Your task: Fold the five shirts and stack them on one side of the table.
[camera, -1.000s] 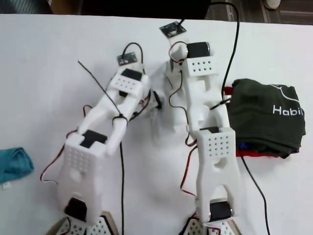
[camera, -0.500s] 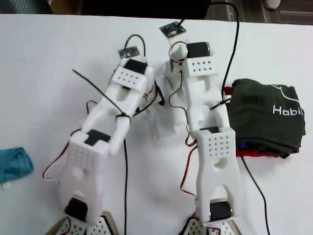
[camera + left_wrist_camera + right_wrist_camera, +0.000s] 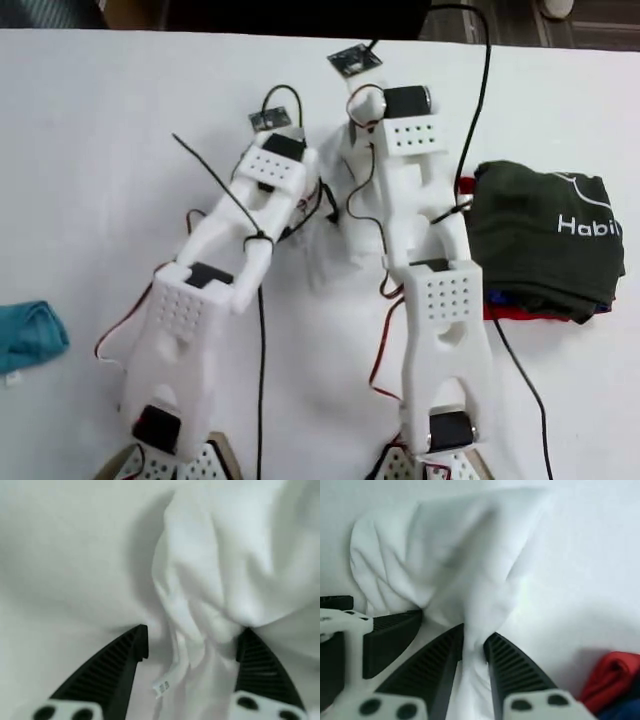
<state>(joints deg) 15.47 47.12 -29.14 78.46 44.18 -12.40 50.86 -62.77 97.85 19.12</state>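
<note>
Your right tool [image 3: 474, 635] pinches a fold of the white shirt [image 3: 445, 555], bunched on the table [image 3: 100, 120] between the arms. Your left tool [image 3: 194, 632] is spread, cloth between its fingers. A folded stack [image 3: 540, 240] lies on the right and a teal shirt [image 3: 30, 335] at the left edge.

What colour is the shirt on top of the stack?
Dark green. The top shirt shows best in the high view.

White printed shells on left arm [image 3: 200, 310] and right arm [image 3: 445, 320], dotted with grids of round holes. Black servo blocks at the joints; red and black cables alongside (one bundle cinched by a black tie). Black ribbed fingers [image 3: 117, 667] on left gripper [image 3: 194, 635] and right gripper [image 3: 474, 636], over white screw-holed mounts.
</note>
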